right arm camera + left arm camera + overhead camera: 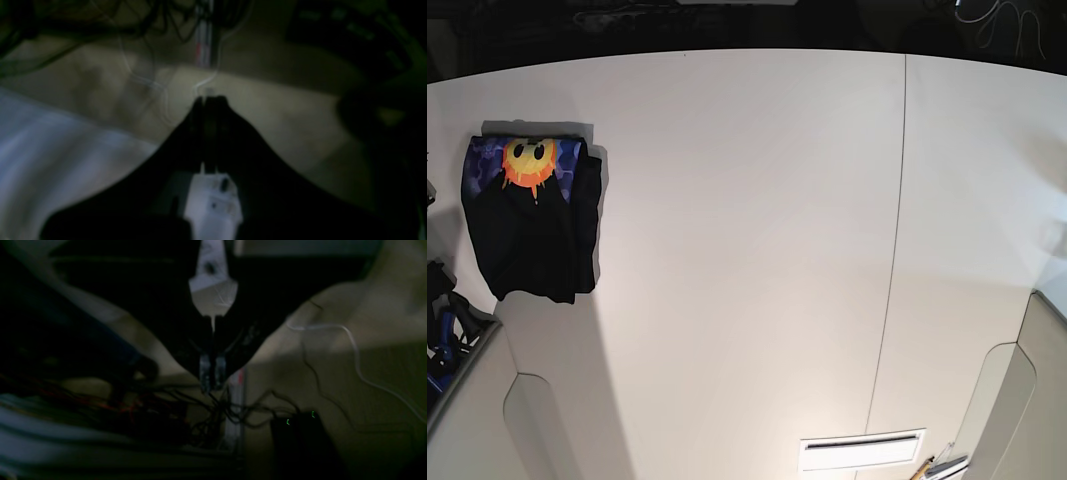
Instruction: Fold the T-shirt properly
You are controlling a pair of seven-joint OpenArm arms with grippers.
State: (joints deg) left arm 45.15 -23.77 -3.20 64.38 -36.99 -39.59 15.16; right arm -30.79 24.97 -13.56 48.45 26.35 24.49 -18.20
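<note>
The black T-shirt (pixel 532 230) lies folded into a compact rectangle at the far left of the white table (pixel 747 220), with its orange-yellow sun face print on blue-purple (pixel 530 162) showing at the top edge. Neither gripper shows in the base view. In the left wrist view my left gripper (pixel 211 375) is shut with nothing between its fingertips, hanging over a dim floor. In the right wrist view my right gripper (pixel 208 100) is also shut and empty. Both are away from the shirt.
A seam (pixel 895 250) runs down the table's right part. A white slotted plate (pixel 862 450) sits near the front edge. Tangled cables (pixel 213 406) and a black box with green lights (pixel 300 436) lie on the floor below the left gripper.
</note>
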